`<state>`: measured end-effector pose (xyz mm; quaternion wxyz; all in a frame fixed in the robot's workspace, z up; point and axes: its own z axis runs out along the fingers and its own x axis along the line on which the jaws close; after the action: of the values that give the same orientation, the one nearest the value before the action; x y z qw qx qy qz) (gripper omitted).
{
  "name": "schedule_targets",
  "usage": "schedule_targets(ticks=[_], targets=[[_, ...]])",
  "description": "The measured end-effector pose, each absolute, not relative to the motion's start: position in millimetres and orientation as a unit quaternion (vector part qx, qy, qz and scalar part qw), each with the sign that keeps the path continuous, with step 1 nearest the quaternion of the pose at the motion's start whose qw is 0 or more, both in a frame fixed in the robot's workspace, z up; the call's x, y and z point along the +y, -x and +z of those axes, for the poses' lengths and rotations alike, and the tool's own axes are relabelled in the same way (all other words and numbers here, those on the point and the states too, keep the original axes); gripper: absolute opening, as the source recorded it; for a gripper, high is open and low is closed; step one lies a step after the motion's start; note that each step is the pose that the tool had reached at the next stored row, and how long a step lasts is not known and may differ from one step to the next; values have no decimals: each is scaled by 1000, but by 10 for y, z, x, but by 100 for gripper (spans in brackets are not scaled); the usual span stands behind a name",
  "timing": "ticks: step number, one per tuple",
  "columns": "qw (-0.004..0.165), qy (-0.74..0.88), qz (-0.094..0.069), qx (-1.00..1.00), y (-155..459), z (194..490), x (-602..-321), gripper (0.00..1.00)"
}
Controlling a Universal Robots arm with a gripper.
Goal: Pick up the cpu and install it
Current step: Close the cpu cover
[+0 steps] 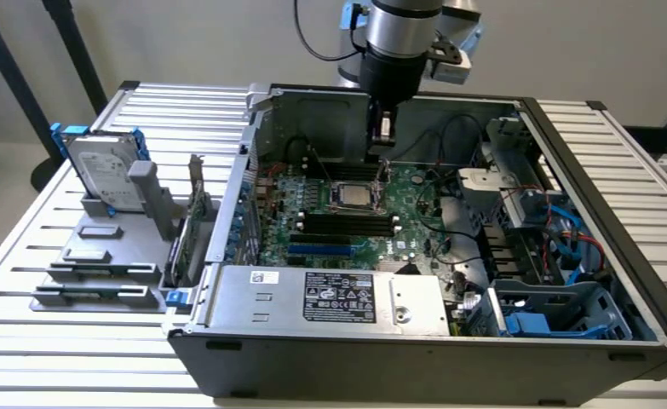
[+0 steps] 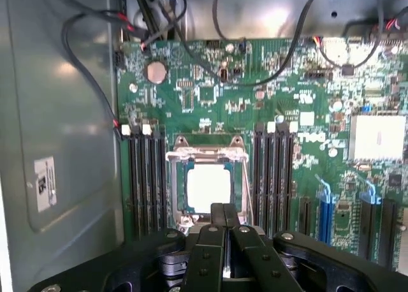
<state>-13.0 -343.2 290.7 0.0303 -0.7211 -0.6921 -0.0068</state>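
My tool (image 1: 382, 136), shut and empty, hangs upper-centre over the seated cpu (image 1: 356, 194); dropping lower could knock it askew in its socket (image 2: 205, 155).

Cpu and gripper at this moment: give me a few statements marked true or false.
1. The cpu lies in the motherboard socket. True.
2. The gripper is open. False: its fingers are shut together.
3. The gripper grips the cpu. False: it holds nothing and hangs above the socket.
4. The hard drive stands outside the computer case, at the exterior view's left. True.
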Motion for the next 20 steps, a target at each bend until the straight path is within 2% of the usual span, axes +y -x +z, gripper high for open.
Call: schedule_targets(ticks=[10,20], targets=[[37,721,-2,-692,-303,2913,-3459,11],[43,720,-7,-692,-365,2795,-3470,11]])
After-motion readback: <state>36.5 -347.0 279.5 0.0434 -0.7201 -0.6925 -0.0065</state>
